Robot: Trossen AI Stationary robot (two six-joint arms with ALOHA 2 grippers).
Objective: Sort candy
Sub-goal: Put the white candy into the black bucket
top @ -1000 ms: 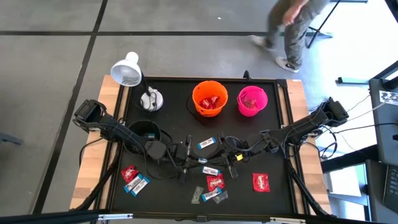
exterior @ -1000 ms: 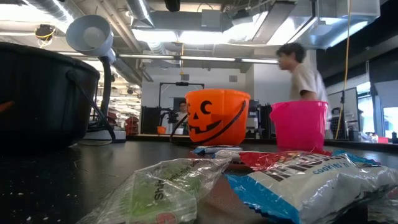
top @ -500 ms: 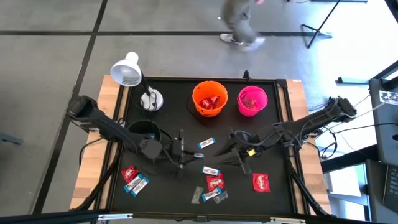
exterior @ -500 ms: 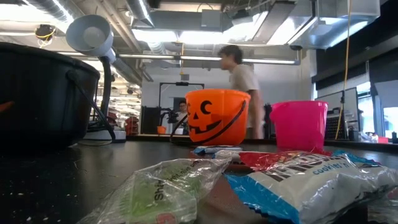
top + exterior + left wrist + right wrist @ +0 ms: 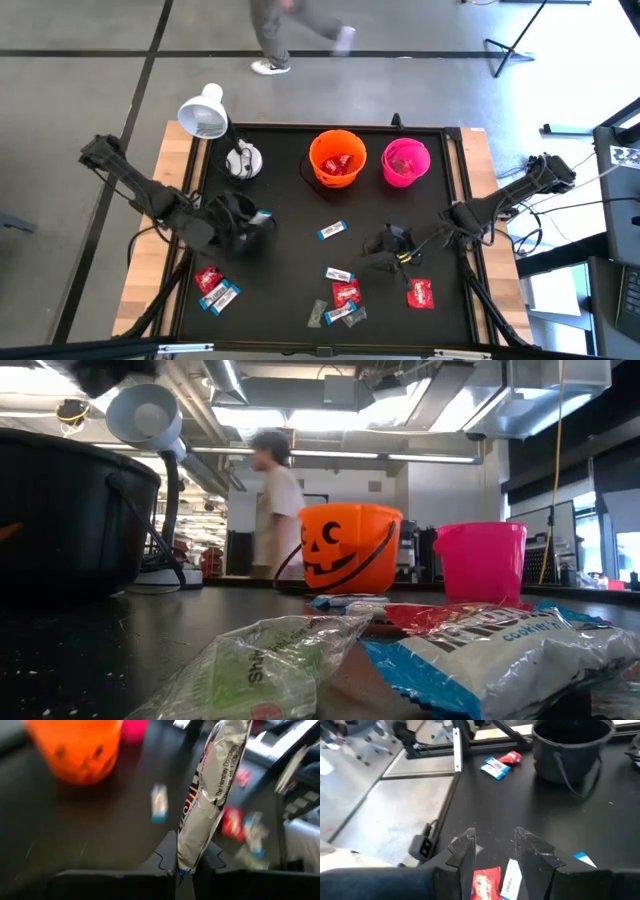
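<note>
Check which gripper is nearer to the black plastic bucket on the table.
Left. The left gripper, shut on a blue-and-white wrapped candy bar, is right at the black plastic bucket. The right gripper hangs open across the table, near the loose candy.

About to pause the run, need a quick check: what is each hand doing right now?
Left hand: closed on a blue-and-white candy, by the black bucket.
Right hand: open, holding nothing, above candies on the table.

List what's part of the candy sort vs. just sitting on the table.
Job: loose candy; white-wrapped candy pinched by left gripper; orange bucket; pink bucket; black bucket.
Bystanders: white lamp; person walking behind.
</note>
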